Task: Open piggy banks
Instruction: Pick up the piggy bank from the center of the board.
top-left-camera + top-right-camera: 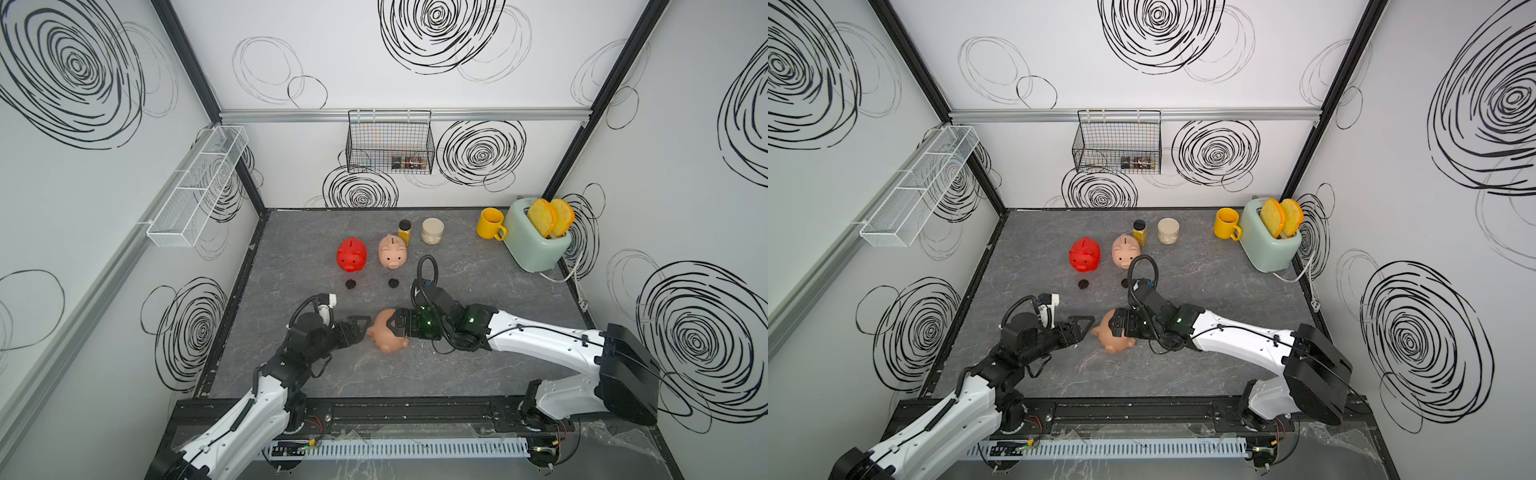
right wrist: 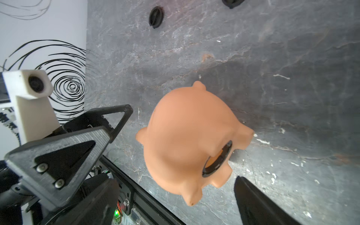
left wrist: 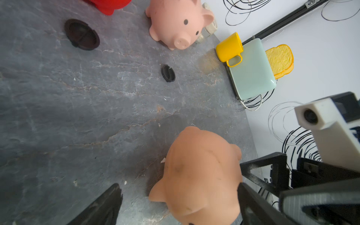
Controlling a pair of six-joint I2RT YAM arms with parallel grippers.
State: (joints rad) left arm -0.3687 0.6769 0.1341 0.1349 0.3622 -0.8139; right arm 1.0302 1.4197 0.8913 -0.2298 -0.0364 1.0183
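The peach-tan pig lies tipped on its side near the front of the desk, between the two hands. The left hand sits just beside it with its fingers apart. The right hand reaches over the opposite flank, fingers spread wide and not clamped on the pig. Further back stand the red pig and pink pig, with a loose black plug and a second plug lying in front of them
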